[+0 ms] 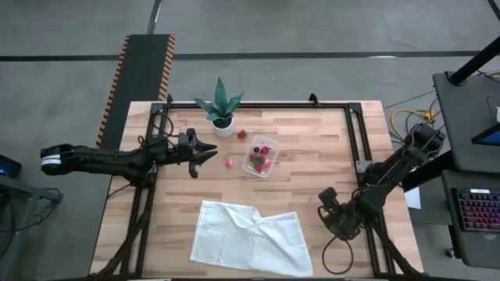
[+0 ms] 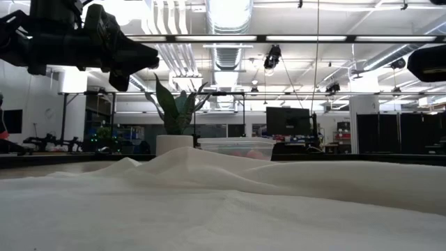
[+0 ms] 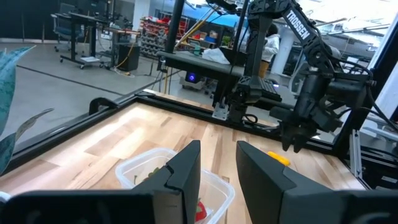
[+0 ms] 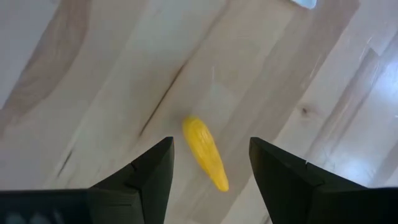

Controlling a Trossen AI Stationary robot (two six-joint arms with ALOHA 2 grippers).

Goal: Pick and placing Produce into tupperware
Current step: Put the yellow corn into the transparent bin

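Note:
The clear tupperware [image 1: 260,157] sits mid-table with a few red pieces and a dark berry inside. One red strawberry piece [image 1: 241,134] lies beyond it, and another [image 1: 230,162] lies to its left. A small yellow piece [image 4: 205,155] lies on the bare wood at the table's right. My right gripper [image 4: 211,144] hangs open above it, pointing down, with one finger on either side and not touching it. My left gripper [image 1: 209,152] hovers level just left of the tupperware [image 3: 166,173], open with nothing between its fingers [image 3: 217,149].
A potted green plant [image 1: 221,109] stands at the far side, behind the tupperware. A rumpled white cloth [image 1: 250,238] covers the near middle of the table. Black frame rails [image 1: 353,133] run along the table's edges. Bare wood lies between the tupperware and my right gripper.

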